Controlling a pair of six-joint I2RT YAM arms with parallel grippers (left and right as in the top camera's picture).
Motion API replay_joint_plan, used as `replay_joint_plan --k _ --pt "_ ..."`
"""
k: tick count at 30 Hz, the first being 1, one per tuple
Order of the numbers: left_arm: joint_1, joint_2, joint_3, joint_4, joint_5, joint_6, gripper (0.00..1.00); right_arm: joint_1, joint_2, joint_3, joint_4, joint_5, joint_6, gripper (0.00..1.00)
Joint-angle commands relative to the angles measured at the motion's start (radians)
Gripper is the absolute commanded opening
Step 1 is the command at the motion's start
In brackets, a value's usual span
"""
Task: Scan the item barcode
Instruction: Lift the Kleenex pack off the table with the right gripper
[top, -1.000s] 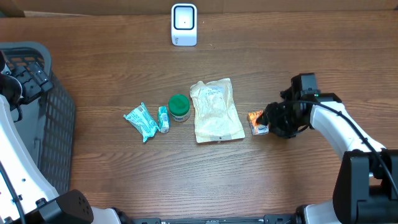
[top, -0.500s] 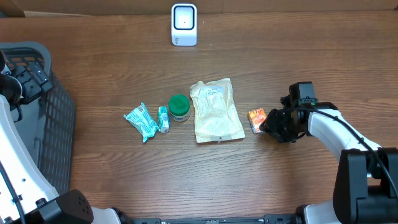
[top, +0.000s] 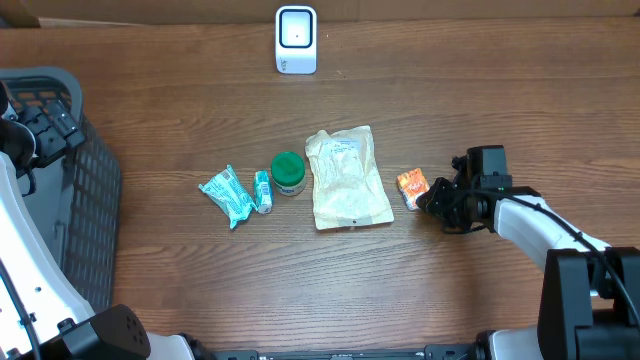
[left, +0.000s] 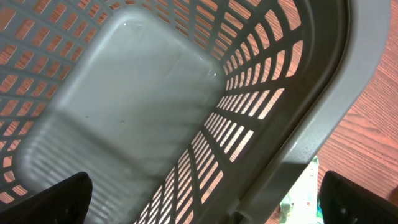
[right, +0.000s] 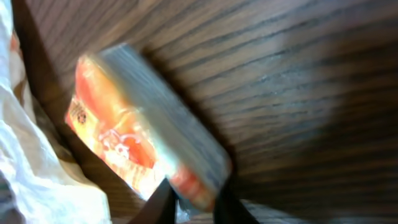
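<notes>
The right gripper (right: 194, 204) pinches one end of the small orange foil packet (right: 137, 130). The left gripper (left: 205, 202) hangs spread wide above the grey slatted plastic basket (left: 124, 99).

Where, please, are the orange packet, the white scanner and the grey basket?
orange packet (top: 410, 184), overhead view, top face.
white scanner (top: 296, 40), overhead view, front face.
grey basket (left: 326, 112), left wrist view, rim.

item: we see a small orange packet (top: 412, 187), skewed, just right of the pale pouch (top: 347, 178) | white barcode scanner (top: 296, 40): upright at the far side, well apart
</notes>
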Motion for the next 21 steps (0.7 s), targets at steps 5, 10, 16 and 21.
replay_joint_plan --k 5,10,16,21 --pt "0.000 0.006 0.007 0.001 0.003 -0.018 0.99 0.001 0.021 -0.043 -0.012 0.052 0.023 0.04" --pt "0.000 0.006 0.007 0.001 0.003 -0.018 0.99 0.001 0.012 -0.024 -0.023 0.013 0.021 0.04" --pt "0.000 0.006 0.007 0.001 0.003 -0.018 1.00 0.001 0.005 0.027 -0.097 -0.039 -0.021 0.06" --pt "0.000 0.006 0.007 0.001 0.003 -0.018 0.99 0.001 0.005 0.105 -0.240 -0.039 -0.069 0.40"
